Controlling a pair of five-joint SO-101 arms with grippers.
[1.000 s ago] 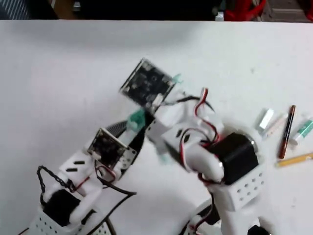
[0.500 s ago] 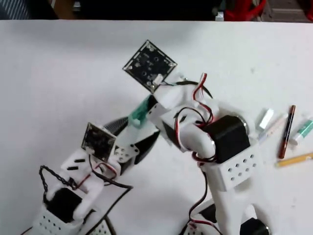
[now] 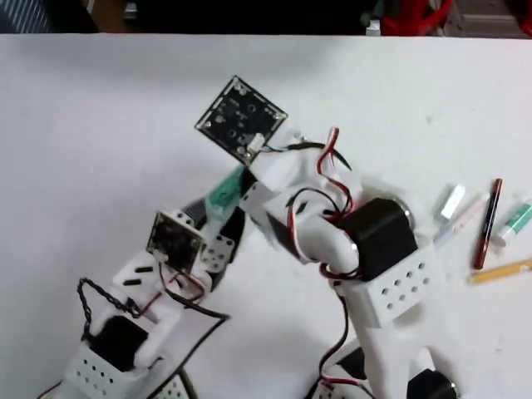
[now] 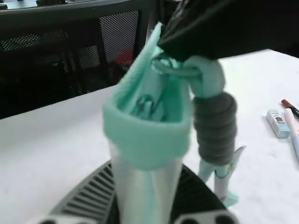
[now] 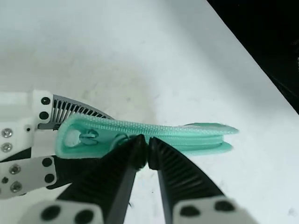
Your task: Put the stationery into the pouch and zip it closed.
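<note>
A mint-green pouch [image 4: 147,123] stands on end in my left gripper [image 4: 145,205], which is shut on its lower part. My right gripper [image 5: 144,150] is shut at the pouch's [image 5: 154,133] zip edge, its black fingers [image 4: 219,28] right by the metal pull ring [image 4: 170,67]. A mint and grey pen-like piece [image 4: 215,135] hangs beside the pouch. In the high view the pouch [image 3: 223,194] shows between the two wrists at mid-table. Loose stationery lies at the right: an eraser [image 3: 451,201], a white pen [image 3: 464,216], a brown pen [image 3: 488,223], a mint marker [image 3: 515,220] and a yellow pencil [image 3: 499,272].
Both arms crowd the middle of the white table [image 3: 100,125], with the right arm's black motor block [image 3: 382,241] between the pouch and the loose stationery. A black mesh chair [image 4: 70,56] stands beyond the table's edge.
The right wrist has swung left and toward the table's far side, and the pouch end has shifted slightly left with it. The left wrist has barely moved and keeps its hold.
</note>
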